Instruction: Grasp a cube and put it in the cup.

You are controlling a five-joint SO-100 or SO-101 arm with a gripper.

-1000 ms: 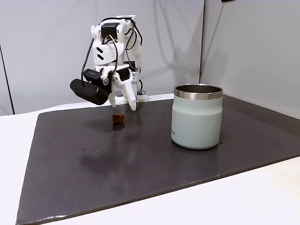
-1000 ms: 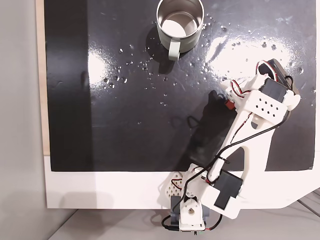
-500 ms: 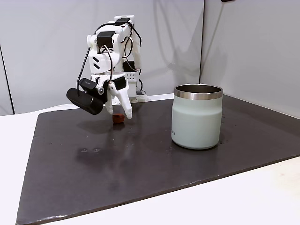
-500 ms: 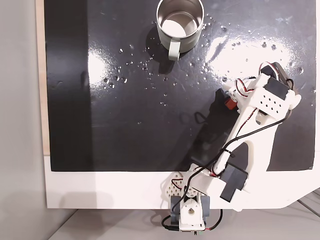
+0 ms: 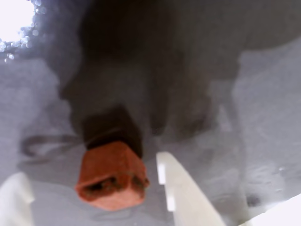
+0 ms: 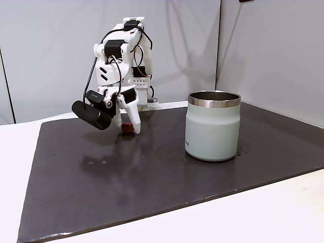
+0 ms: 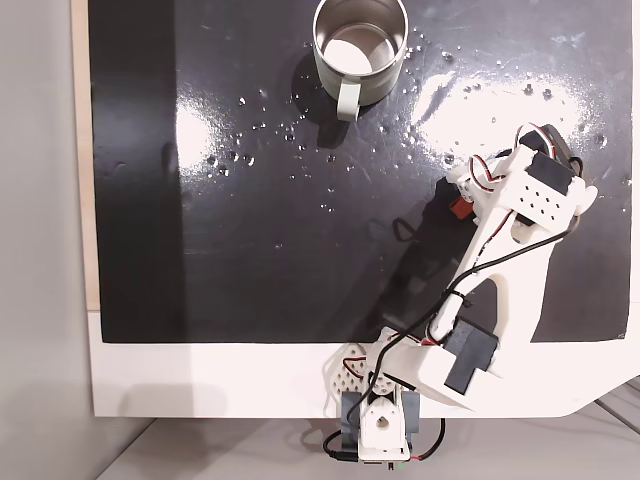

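Brick-red cube (image 5: pixel 112 175) lies on the dark mat (image 6: pixel 152 172) between the spread fingers of the gripper (image 5: pixel 94 188), touching neither. Blur obscures its surface detail in the wrist view. From above, the arm (image 7: pixel 500 250) hides most of it. The cup (image 6: pixel 212 125) stands well apart.

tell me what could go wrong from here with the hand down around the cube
1. In the wrist view the cube sits between the fingers but looks closer to one side, so closing the hand could push or twist it instead of pinching it squarely.
2. The cube is tiny against the fingers, so a shallow grip may slip on lifting.
3. The cup stands well away across the mat, so a weak grip has a long carry to fail.
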